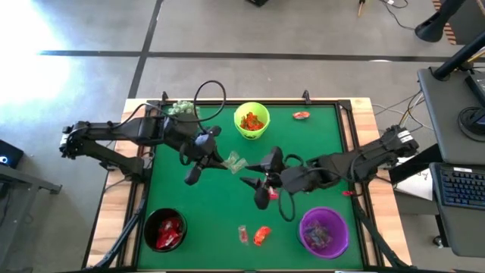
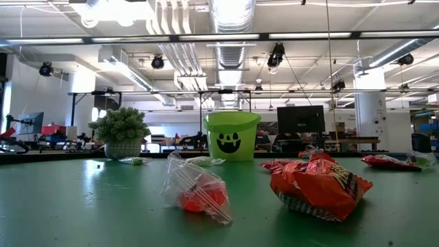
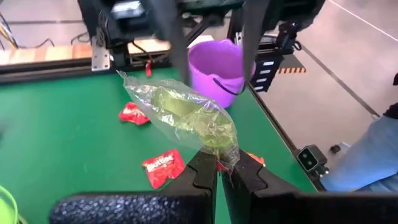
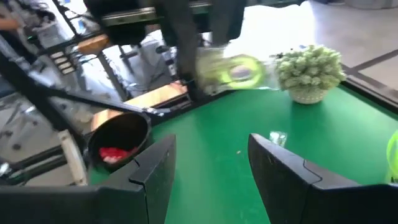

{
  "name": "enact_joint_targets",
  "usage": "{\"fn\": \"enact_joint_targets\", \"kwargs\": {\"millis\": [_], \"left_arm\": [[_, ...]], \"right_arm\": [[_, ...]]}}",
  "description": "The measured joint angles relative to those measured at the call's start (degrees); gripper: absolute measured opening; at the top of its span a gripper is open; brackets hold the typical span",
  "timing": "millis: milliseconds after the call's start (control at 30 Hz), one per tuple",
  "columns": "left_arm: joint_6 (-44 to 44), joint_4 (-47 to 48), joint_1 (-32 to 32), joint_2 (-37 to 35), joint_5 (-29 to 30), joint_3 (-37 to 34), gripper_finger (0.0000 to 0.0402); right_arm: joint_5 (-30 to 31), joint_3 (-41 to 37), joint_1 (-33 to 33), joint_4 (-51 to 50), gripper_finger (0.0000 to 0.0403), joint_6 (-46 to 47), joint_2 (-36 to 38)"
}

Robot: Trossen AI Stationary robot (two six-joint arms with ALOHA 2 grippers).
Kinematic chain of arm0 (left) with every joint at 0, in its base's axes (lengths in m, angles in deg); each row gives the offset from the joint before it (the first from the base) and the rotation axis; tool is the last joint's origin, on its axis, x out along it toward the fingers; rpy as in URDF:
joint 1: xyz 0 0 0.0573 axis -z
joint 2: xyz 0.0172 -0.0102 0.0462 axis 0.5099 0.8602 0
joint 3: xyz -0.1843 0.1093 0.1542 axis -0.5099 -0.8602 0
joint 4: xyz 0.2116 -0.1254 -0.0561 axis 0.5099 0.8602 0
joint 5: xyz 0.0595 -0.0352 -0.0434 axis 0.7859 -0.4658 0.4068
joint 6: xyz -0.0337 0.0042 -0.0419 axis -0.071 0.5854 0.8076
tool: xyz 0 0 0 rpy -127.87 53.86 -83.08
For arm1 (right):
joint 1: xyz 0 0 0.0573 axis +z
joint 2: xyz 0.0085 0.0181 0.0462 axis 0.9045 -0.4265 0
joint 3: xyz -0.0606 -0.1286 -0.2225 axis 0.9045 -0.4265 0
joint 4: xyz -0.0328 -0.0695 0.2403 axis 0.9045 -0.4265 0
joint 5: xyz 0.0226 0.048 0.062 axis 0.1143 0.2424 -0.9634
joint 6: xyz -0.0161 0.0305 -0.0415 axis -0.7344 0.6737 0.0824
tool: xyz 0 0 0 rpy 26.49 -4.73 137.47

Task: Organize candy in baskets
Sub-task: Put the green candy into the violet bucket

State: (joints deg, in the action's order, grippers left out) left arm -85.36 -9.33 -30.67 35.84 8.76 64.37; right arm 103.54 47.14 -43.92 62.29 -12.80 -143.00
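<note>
A pale greenish candy (image 3: pixel 183 112) in a crinkly clear wrapper is being held above the middle of the green worktop (image 1: pixel 204 208) by the left tool (image 3: pixel 219 167), whose fingers are being kept clamped on one end of the wrapper. The wrapper's long axis is seen running out from the fingers toward the right arm, with the free end pointing away from the left tool. The right tool (image 1: pixel 258 182) is being held just beside it, fingers partly open and nothing gripped between them.

Sorting is judged to be well under way but unfinished. Orange candy is already lying in the lime green basket (image 1: pixel 251 121) at the far edge, red candy in the black basket (image 1: pixel 164 230) at the near left, and pale wrapped pieces in the purple basket (image 1: pixel 324 232) at the near right. Loose pieces are still waiting on the worktop: a red one (image 1: pixel 301 115) far right of the green basket, and a clear-wrapped piece (image 1: pixel 242 233) beside an orange-red one (image 1: pixel 261 236) near the front edge. A spiky plant (image 1: pixel 180 108) is standing at the far left. The held candy is judged to belong with the purple basket, well apart from where it is hanging.
</note>
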Motion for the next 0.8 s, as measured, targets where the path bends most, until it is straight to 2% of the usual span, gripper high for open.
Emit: {"fn": "enact_joint_targets", "kwargs": {"millis": [200, 800], "left_arm": [[-2.24, -1.98, -0.02, -0.72, -4.35, 0.00, 0.0000], [-5.95, -1.87, -0.02, -1.69, -4.47, 0.00, 0.0000]], "right_arm": [[0.00, 0.00, -2.45, 5.79, 0.0192, 2.28, -1.51], [-2.97, 0.00, -4.97, 12.22, 0.0192, 4.92, -1.62]]}}
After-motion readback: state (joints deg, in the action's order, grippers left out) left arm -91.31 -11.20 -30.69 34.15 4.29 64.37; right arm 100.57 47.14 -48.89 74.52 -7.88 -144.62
